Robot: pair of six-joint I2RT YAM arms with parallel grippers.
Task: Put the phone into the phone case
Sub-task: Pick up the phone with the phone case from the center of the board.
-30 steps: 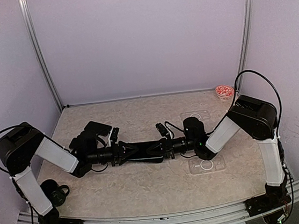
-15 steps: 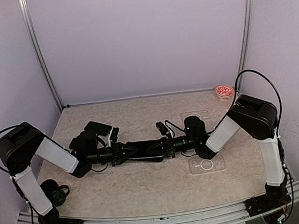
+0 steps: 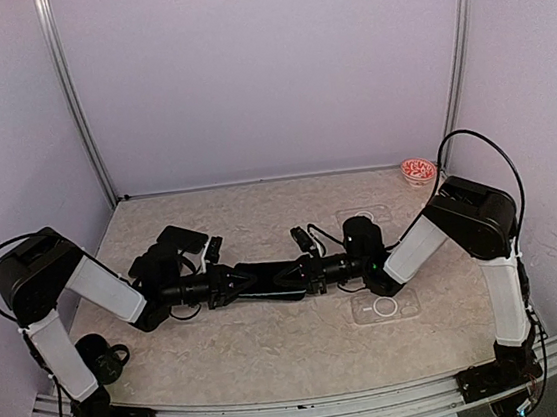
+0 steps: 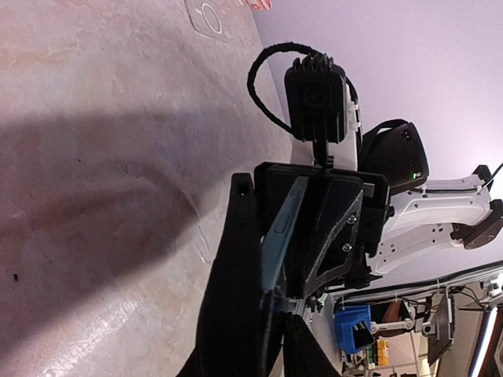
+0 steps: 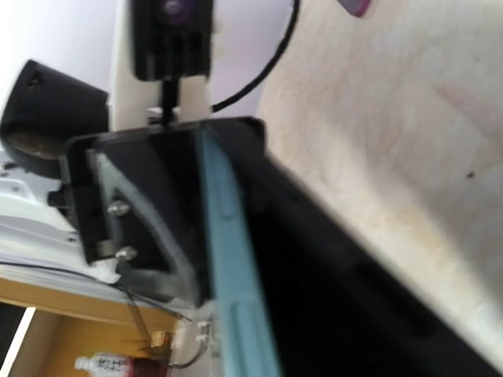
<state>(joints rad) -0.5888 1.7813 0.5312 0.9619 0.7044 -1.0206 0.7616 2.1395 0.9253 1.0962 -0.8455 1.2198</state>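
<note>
The phone [image 3: 264, 277] hangs level above the middle of the table, held end to end between both grippers. Its blue edge [image 4: 283, 228] lies against the black phone case [image 4: 232, 298], which covers one face. My left gripper [image 3: 229, 285] is shut on the left end of phone and case. At the right end sits my right gripper [image 3: 301, 274]; whether its jaws still press is not visible. In the right wrist view the blue phone edge [image 5: 232, 259] and the black phone case [image 5: 338, 290] fill much of the frame.
A black mug [image 3: 99, 356] stands near the left arm's base. A small red-and-white bowl [image 3: 418, 169] sits in the far right corner. Two clear marked pads [image 3: 383, 306] [image 3: 365, 216] lie on the table by the right arm. Walls close in on three sides.
My left gripper has shut on the phone's left end, its wide jaws drawn in. The phone and both arms have barely shifted.
</note>
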